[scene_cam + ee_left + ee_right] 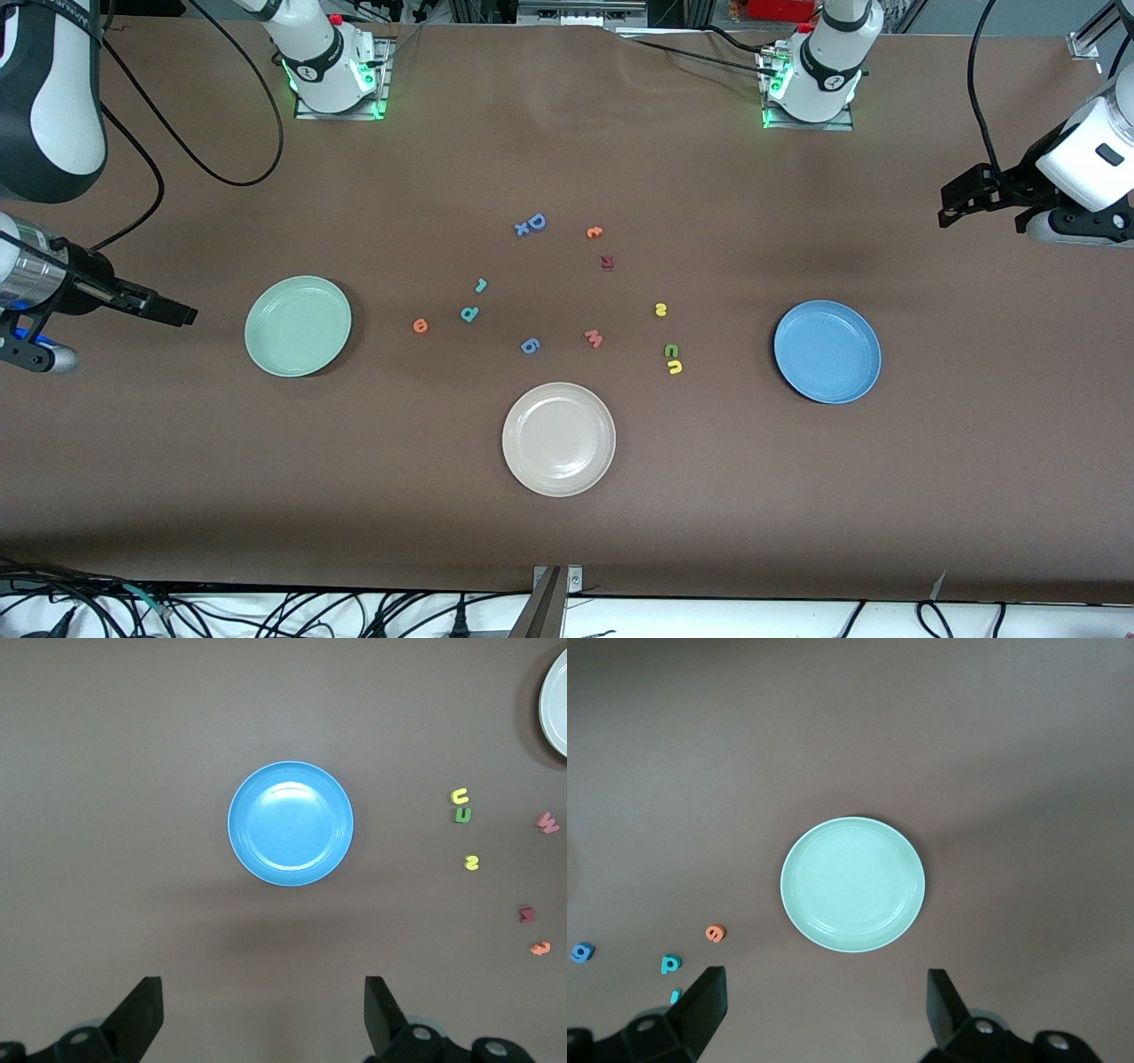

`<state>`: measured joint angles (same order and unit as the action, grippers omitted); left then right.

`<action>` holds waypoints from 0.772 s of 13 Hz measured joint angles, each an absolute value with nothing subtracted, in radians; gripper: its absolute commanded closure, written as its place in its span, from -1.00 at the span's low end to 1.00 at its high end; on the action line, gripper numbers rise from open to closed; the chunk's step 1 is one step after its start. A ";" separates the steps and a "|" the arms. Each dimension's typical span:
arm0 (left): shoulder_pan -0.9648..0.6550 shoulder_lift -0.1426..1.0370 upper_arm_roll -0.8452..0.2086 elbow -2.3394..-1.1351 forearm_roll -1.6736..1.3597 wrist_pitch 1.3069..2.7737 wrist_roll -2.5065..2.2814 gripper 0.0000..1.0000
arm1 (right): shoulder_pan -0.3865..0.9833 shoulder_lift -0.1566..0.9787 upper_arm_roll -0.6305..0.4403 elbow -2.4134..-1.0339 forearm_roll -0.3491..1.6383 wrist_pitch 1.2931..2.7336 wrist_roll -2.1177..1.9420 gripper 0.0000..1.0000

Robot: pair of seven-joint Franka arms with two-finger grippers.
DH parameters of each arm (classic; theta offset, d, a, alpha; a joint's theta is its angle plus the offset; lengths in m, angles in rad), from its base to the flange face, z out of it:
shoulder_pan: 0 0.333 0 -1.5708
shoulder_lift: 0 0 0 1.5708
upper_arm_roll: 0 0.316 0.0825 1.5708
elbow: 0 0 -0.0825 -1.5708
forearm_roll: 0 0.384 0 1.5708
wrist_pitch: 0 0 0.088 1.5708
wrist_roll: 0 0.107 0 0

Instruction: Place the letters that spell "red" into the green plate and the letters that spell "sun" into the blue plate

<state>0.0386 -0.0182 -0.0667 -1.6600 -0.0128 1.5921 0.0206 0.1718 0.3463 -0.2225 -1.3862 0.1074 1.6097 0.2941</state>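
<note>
The green plate (298, 325) (853, 883) lies toward the right arm's end of the table and holds nothing. Beside it, toward the middle, lie the orange "e" (420, 326) (716, 933), teal "d" (469, 314) (671, 964) and teal "r" (480, 284). The blue plate (827, 351) (291, 823) lies toward the left arm's end, also bare. Near it are the yellow "s" (660, 309) (472, 863), green "n" (671, 351) (462, 814) and yellow "u" (675, 366) (459, 796). My right gripper (182, 313) (824, 988) hangs open over bare table beside the green plate. My left gripper (952, 208) (264, 992) hangs open over bare table near the blue plate.
A beige-white plate (558, 439) lies nearest the front camera, mid-table. Other letters sit among the task's: blue "6" (530, 346), pink "m" (594, 338), large blue "D" (532, 224), orange curly letter (594, 232), dark red piece (607, 261). Black cables trail near the arm bases.
</note>
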 measured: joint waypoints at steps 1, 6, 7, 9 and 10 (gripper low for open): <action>0.039 -0.018 -0.067 -1.660 -0.013 1.592 0.021 -1.00 | 0.173 0.346 -0.222 -1.389 0.107 1.610 0.294 -1.00; 0.039 -0.018 -0.067 -1.660 -0.013 1.592 0.021 -1.00 | 0.176 0.346 -0.219 -1.390 0.081 1.613 0.294 -1.00; 0.039 -0.018 -0.067 -1.660 -0.013 1.592 0.021 -1.00 | 0.177 0.346 -0.218 -1.391 0.079 1.613 0.294 -1.00; 0.039 -0.018 -0.067 -1.660 -0.013 1.592 0.021 -1.00 | 0.177 0.346 -0.217 -1.396 0.079 1.614 0.294 -1.00; 0.039 -0.018 -0.067 -1.660 -0.013 1.592 0.021 -1.00 | 0.177 0.346 -0.217 -1.402 0.079 1.615 0.294 -1.00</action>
